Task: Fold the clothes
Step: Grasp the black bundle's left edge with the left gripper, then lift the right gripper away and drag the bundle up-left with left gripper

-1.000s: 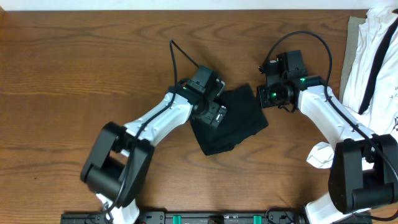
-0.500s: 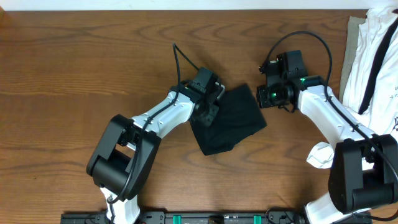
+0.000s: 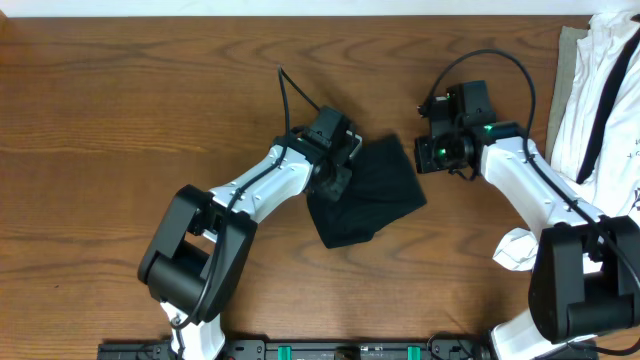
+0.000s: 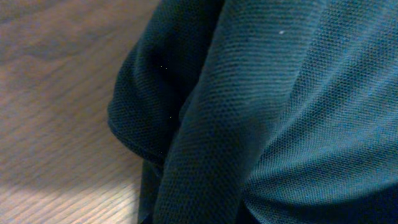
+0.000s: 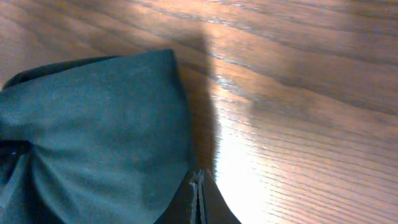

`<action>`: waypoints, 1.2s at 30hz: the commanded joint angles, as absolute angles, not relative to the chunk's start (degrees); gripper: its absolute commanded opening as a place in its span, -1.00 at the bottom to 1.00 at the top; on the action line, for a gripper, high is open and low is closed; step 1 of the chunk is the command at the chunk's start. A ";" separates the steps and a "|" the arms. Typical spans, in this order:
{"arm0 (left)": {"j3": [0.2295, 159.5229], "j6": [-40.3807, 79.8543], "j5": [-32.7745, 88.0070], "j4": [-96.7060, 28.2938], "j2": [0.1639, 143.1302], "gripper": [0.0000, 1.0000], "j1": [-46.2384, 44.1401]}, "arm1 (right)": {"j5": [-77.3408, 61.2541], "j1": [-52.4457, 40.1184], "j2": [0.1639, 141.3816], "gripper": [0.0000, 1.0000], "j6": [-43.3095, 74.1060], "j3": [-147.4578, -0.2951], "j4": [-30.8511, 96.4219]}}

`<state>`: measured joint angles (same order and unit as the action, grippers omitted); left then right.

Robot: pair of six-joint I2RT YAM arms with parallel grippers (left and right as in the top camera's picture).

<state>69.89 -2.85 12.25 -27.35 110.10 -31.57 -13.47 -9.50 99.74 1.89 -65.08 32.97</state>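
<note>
A dark teal-black garment (image 3: 375, 195) lies bunched at the middle of the wooden table (image 3: 120, 130). My left gripper (image 3: 336, 178) is down on its upper left edge and shut on a raised fold of the cloth. In the left wrist view the cloth (image 4: 205, 155) fills the middle and right of the frame and hides the fingers. My right gripper (image 3: 430, 153) is just off the garment's right corner. In the right wrist view its fingertips (image 5: 198, 186) are pressed together at the edge of the garment (image 5: 93, 130). I cannot tell whether any cloth is caught between them.
A heap of white clothes (image 3: 600, 90) lies at the table's right edge on a beige cloth (image 3: 568, 60). A small crumpled white piece (image 3: 515, 250) sits beside the right arm's base. The left arm's black cable (image 3: 295, 95) loops above the garment.
My left gripper has closed from wide open onto the garment's left edge and shifted slightly. The garment's right side has drawn in a little. The right arm has stayed where it was.
</note>
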 commanded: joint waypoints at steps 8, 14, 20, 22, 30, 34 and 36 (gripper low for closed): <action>70.85 -2.98 1.23 -28.64 99.09 -0.88 -30.52 | -13.45 -3.53 96.31 -0.89 1.63 -64.71 33.91; 70.85 -2.92 0.36 -28.58 95.33 -0.88 -30.04 | -11.51 -0.64 96.31 -0.68 1.61 -64.71 34.76; 70.87 -2.70 0.36 -28.60 95.02 -0.88 -27.11 | -8.71 -0.34 96.33 0.99 1.63 -64.71 35.77; 70.87 -1.78 0.38 -28.56 95.02 -0.88 -25.85 | -8.75 -0.34 96.33 0.98 1.63 -64.71 35.75; 70.87 -1.72 0.34 -27.97 95.02 -0.88 -23.79 | -8.78 -0.38 96.33 0.98 1.63 -64.71 35.68; 70.87 -1.67 0.36 -27.33 95.02 -0.88 -21.87 | -8.78 -0.38 96.31 0.99 1.63 -64.71 35.68; 70.87 -1.67 0.36 -27.11 95.02 -0.88 -20.47 | -8.78 -0.38 96.33 0.98 1.63 -64.71 35.68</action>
<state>69.89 -2.37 1.10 -27.99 96.23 -22.57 -9.17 -0.56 97.43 1.87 -65.06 35.57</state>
